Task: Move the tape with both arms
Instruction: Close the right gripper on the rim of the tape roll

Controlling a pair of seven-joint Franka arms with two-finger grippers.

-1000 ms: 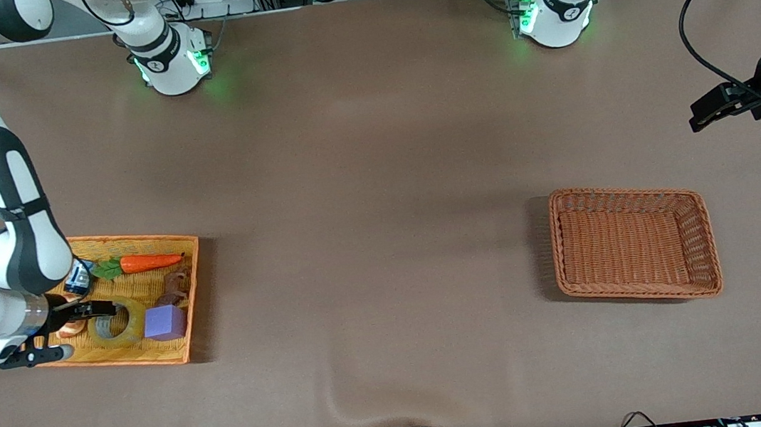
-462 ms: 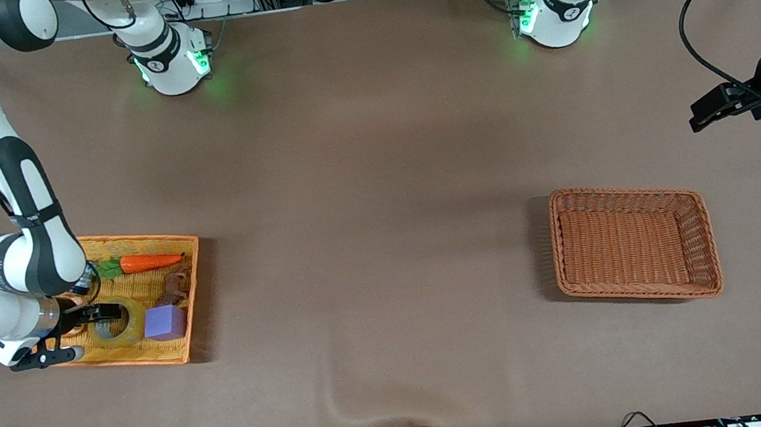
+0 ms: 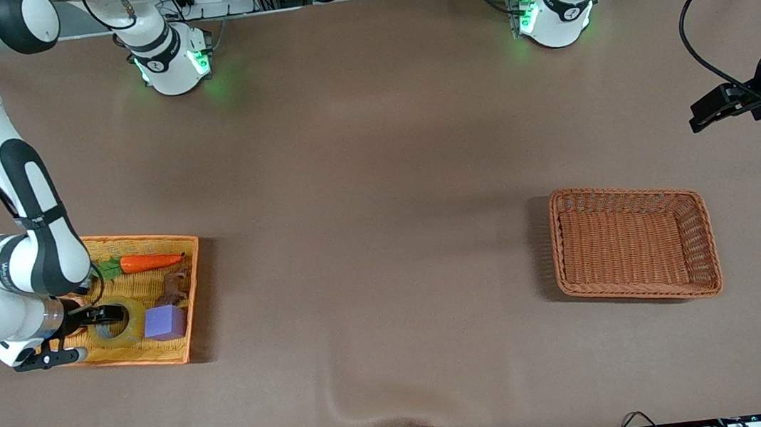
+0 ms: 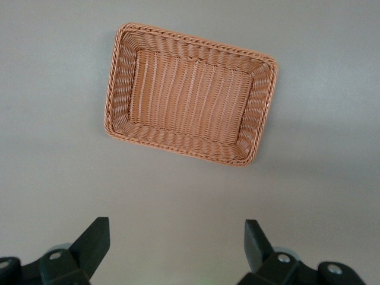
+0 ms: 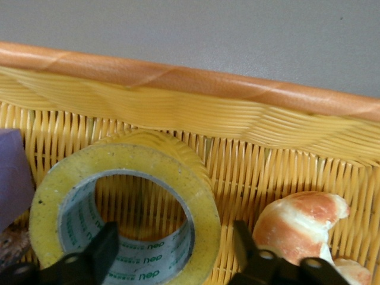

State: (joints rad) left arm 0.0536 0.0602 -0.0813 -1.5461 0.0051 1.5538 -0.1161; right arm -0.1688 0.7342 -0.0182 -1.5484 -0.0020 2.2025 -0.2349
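Observation:
The tape (image 3: 130, 328) is a yellowish ring lying flat in the orange tray (image 3: 193, 292) at the right arm's end of the table. My right gripper (image 3: 103, 315) is down in the tray, open, and straddles the ring's wall. In the right wrist view the tape (image 5: 122, 172) has one finger in its hole and the other outside it, next to the croissant (image 5: 300, 222), with the right gripper (image 5: 175, 233) astride the rim. My left gripper (image 3: 700, 117) waits open in the air at the left arm's end of the table. The left gripper (image 4: 176, 230) holds nothing.
The orange tray also holds a carrot (image 3: 149, 261), a purple cube (image 3: 165, 322) touching the tape, and a small brown toy (image 3: 177, 287). A brown wicker basket (image 3: 557, 243) sits toward the left arm's end, its rim (image 4: 113, 89) in the left wrist view.
My right gripper has come down over the tape, one finger into its hole, and its fingers have begun to narrow. The left arm has not moved.

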